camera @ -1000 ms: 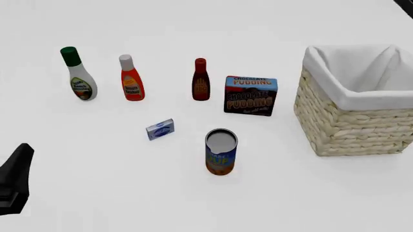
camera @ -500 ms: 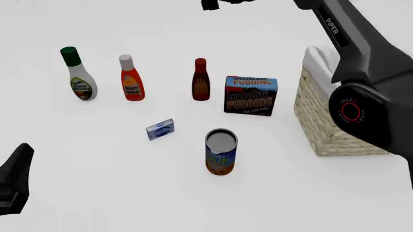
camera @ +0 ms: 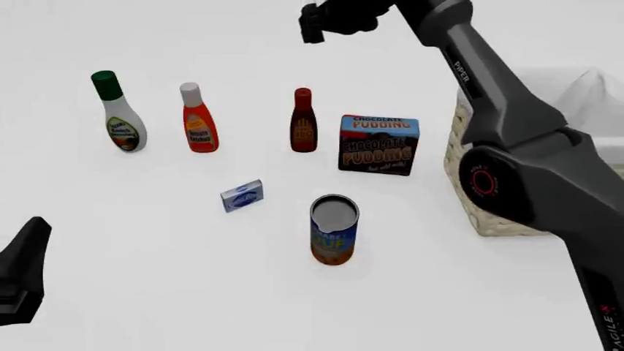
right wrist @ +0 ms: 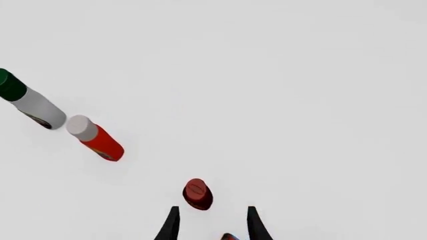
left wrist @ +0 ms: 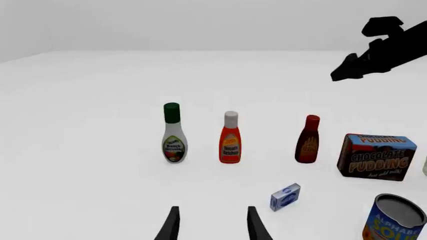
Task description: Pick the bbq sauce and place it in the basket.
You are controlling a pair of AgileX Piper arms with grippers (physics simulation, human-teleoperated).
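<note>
Right gripper hangs high over the table with its fingers parted and nothing between them, and the bbq sauce stands upright well below, its red cap just off the fingertips in the wrist view. Slim, rigid, probably light and tippy, so a squeeze across the body below the neck looks best. Left gripper waits open, well back from the bottles; the basket sits at the right behind the arm

three bottles, one pudding box, one can, one small packet, one basket
</note>
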